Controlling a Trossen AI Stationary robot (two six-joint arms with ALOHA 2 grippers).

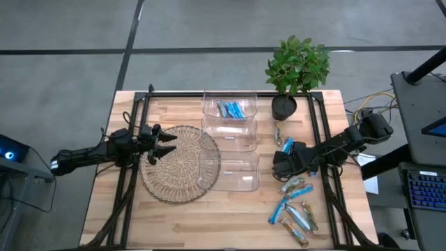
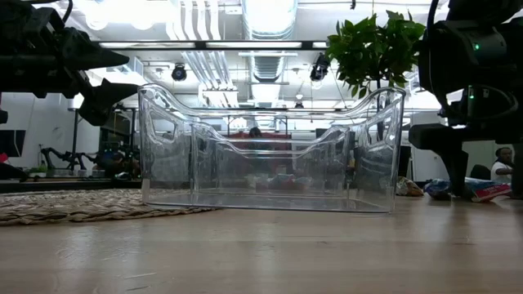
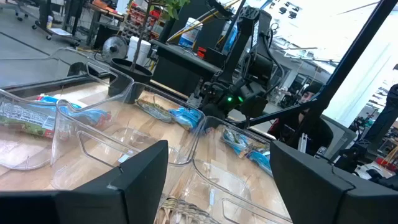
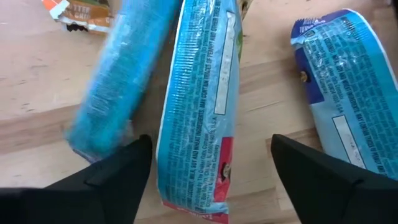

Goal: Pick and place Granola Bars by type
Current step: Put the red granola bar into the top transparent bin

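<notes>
Wooden table (image 1: 174, 223) in an open lab, floor around it grey; bars scattered on the right side, bins in the middle. Right gripper (image 1: 286, 162) is down low over the loose granola bars (image 1: 294, 206), fingers spread apart and empty, straddling one blue bar with a pink-red end (image 4: 198, 106). Risk, as I judge it: a second blue bar (image 4: 118, 81) lies just beside it, near one finger, and another blue bar (image 4: 348, 99) is near the other finger, so closing could catch two wrappers or shove a neighbour away. Wrappers look shiny and slick, so a shallow pinch could let the bar slide out on the lift. Three clear bins (image 1: 229, 143) stand in a row between the arms; the far one already holds several blue bars (image 1: 231, 109), the other two look empty from above. Bin walls are tall, so a low carry could clip a rim. Potted plant (image 1: 296, 70) stands just behind the bar pile, leaves could brush the arm on the way to the far bin. Left gripper (image 1: 162, 145) waits over the woven mat (image 1: 178, 171), fingers apart, holding nothing. A person is partly in view in the room behind.
</notes>
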